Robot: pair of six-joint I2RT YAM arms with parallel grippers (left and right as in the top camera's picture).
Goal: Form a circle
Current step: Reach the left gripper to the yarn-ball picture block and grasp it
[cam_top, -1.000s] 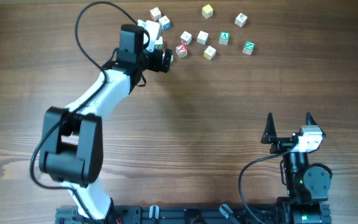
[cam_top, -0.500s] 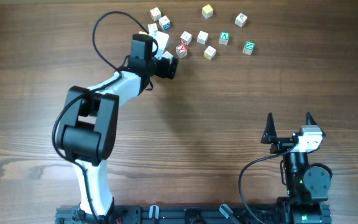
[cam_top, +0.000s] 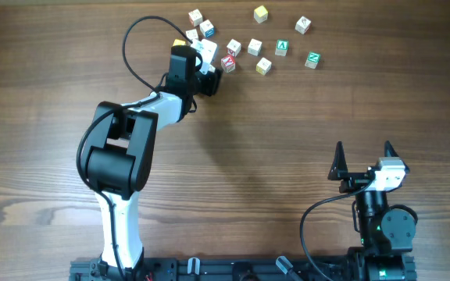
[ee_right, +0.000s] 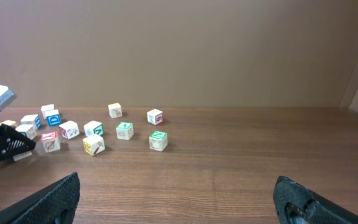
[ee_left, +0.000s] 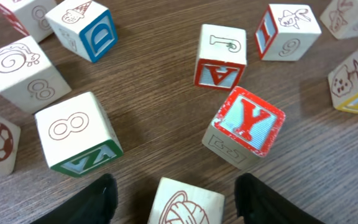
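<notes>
- Wooden letter cubes [cam_top: 255, 48] lie scattered along the far edge of the table [cam_top: 272, 148], most of them bunched by the left gripper [ee_left: 176, 193]
- Its jaws stand apart around a ball cube [ee_left: 185, 204], with a gap on each side
- Just beyond its fingers [ee_left: 101, 199] sit a red Y cube [ee_left: 246, 124] and a green Z cube [ee_left: 76, 134]
- Over the near right the right gripper [cam_top: 363, 154] hangs with jaws wide apart, well away from the cubes
</notes>
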